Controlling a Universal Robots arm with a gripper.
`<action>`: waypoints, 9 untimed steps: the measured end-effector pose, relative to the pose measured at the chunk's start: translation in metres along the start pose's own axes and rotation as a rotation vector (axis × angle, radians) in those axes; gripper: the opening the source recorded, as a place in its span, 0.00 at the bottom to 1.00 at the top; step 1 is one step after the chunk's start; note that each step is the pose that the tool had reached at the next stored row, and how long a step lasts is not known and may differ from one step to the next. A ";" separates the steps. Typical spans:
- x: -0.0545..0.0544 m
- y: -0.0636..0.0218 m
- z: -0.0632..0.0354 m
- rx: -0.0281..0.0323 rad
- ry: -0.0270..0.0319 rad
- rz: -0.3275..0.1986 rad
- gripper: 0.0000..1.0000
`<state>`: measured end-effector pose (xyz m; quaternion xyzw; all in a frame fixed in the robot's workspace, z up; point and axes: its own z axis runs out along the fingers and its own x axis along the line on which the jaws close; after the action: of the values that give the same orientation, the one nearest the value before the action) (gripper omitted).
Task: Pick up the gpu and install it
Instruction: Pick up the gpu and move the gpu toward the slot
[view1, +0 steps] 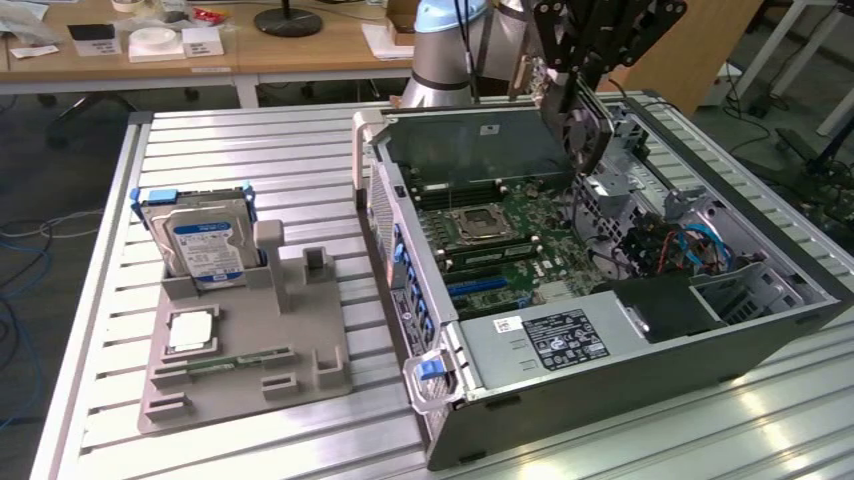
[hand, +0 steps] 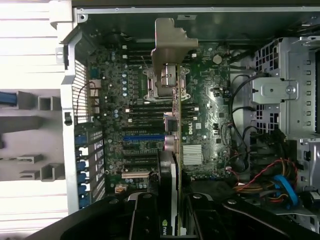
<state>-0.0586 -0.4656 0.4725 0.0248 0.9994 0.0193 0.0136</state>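
Exterior view: the black gripper (view1: 587, 68), clamped on the gpu (view1: 589, 135), a thin green-and-black card with a silver bracket, holds it above the open grey computer case (view1: 787, 300), long axis roughly level. Wrist view: the card extends from the fingers (hand: 145, 217) over the green motherboard (hand: 205, 115), bracket end farthest.

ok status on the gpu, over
gripper shut on gpu. gpu held on edge above the motherboard, not yet seated. cables sit by the drive cage, apart from it.
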 end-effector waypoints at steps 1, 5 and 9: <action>-0.003 0.0001 0.0001 -0.0001 -0.0001 0.000 0.27; -0.015 0.0009 0.0007 -0.0003 -0.0001 0.000 0.27; -0.035 0.0022 0.0015 -0.0002 0.0000 0.000 0.27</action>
<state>-0.0235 -0.4651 0.4720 0.0248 0.9994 0.0194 0.0136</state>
